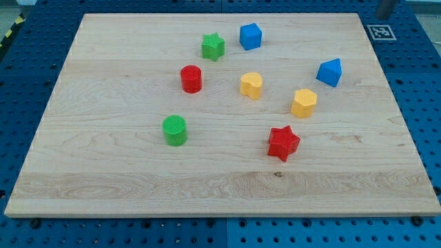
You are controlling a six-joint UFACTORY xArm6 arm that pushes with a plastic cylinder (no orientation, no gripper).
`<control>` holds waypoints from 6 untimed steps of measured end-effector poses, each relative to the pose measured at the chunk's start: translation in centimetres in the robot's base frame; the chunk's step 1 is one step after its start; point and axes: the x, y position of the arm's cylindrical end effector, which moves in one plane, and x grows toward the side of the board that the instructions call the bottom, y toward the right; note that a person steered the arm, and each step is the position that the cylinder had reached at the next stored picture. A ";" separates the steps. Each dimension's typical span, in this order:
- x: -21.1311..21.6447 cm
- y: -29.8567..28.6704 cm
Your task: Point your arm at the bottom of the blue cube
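Observation:
The blue cube (250, 36) sits near the view's top, a little right of the middle of the wooden board (103, 172). A green star (213, 47) lies just to its left. My tip (384, 15) shows at the view's top right edge, beyond the board's corner, far to the right of the blue cube and touching no block.
Other blocks on the board: a red cylinder (191, 78), a yellow rounded block (251, 85), a blue wedge-like block (330, 71), a yellow hexagon (304, 102), a green cylinder (175, 130) and a red star (283, 143). A black-and-white marker (381, 32) sits off the top right corner.

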 end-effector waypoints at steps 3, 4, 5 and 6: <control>8.1 -17.4; 8.1 -17.7; 10.2 -21.9; 12.1 -24.0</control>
